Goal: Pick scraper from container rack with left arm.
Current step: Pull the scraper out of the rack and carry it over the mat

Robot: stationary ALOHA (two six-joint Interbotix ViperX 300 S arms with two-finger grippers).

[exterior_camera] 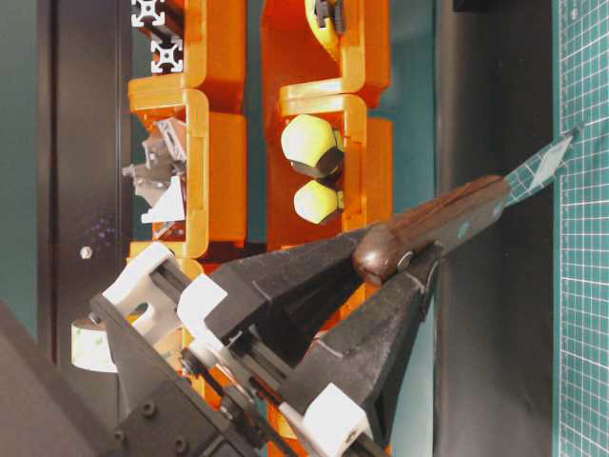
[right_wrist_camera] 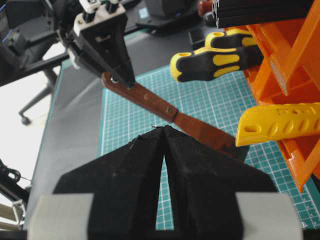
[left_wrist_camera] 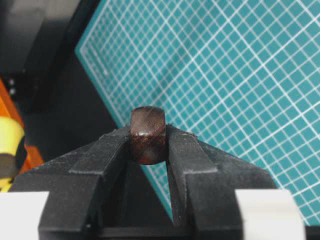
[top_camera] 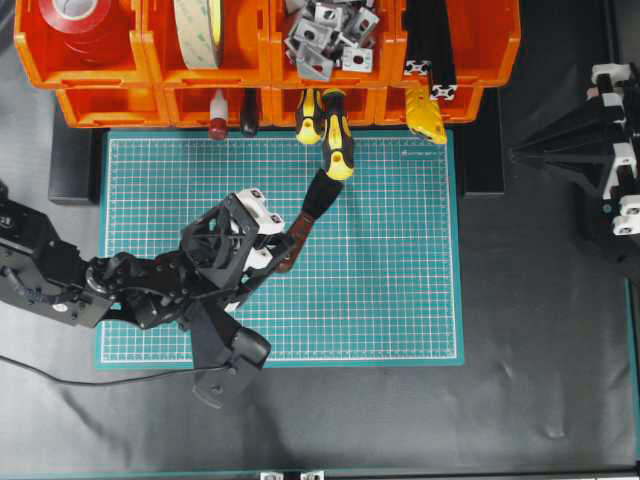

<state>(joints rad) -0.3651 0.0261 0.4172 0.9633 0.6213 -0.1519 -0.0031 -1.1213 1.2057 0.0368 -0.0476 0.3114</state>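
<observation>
Left gripper clamps scraper handle (reddish-brown); orange container rack behind.

Overhead down, table-level sideways, 2 wrist close-ups

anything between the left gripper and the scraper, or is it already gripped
Nothing stands between them. The left gripper is already shut on the scraper, jaws clamped on the handle's end. The blade points toward the rack, passing under a yellow-and-black screwdriver.

left end effector clamped on something, right end effector closed
</observation>
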